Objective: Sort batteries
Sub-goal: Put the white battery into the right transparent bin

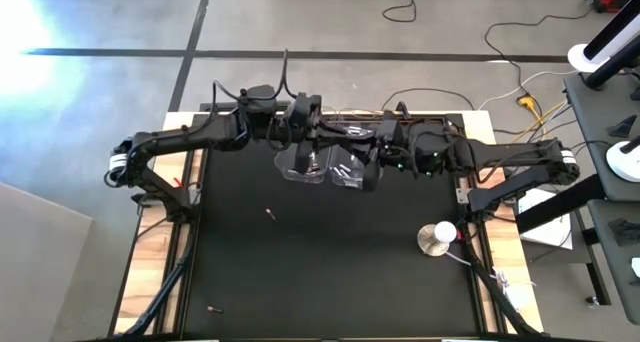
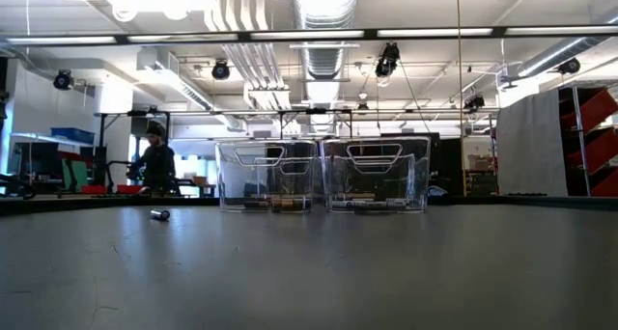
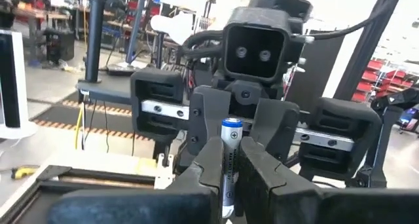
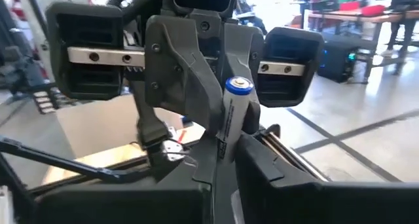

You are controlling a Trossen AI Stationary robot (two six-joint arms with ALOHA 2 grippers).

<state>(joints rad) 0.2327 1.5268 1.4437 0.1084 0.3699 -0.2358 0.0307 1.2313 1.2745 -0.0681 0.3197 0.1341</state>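
One silver-white battery (image 3: 229, 155) with a blue end cap stands upright in the air between my two grippers, which face each other level above the clear bins (image 1: 305, 165) at the table's far side. My left gripper (image 3: 230, 175) and my right gripper (image 4: 222, 168) are both shut on it. In the high view they meet near the left gripper (image 1: 338, 142) and the right gripper (image 1: 375, 147). The two bins (image 2: 268, 176) (image 2: 377, 174) rest on the mat with batteries on their floors. Loose batteries lie on the mat (image 1: 270, 214) (image 1: 212, 308) (image 2: 159, 214). My left gripper pinches the battery's lower body (image 3: 228, 175) between its two fingers, coming level from the table's left, fingers across the battery. The battery stands upright, blue cap (image 3: 232, 126) up, lifted clear. My right gripper pinches the same battery's lower body (image 4: 224, 142) between its two fingers, level from the table's right, across it. The blue cap (image 4: 239, 86) sticks up above the fingers.
A round white-and-metal disc (image 1: 436, 238) lies near the mat's right edge. The black mat (image 1: 330, 272) is bare in front of the bins apart from the loose batteries. A person (image 2: 154, 161) stands far behind the table.
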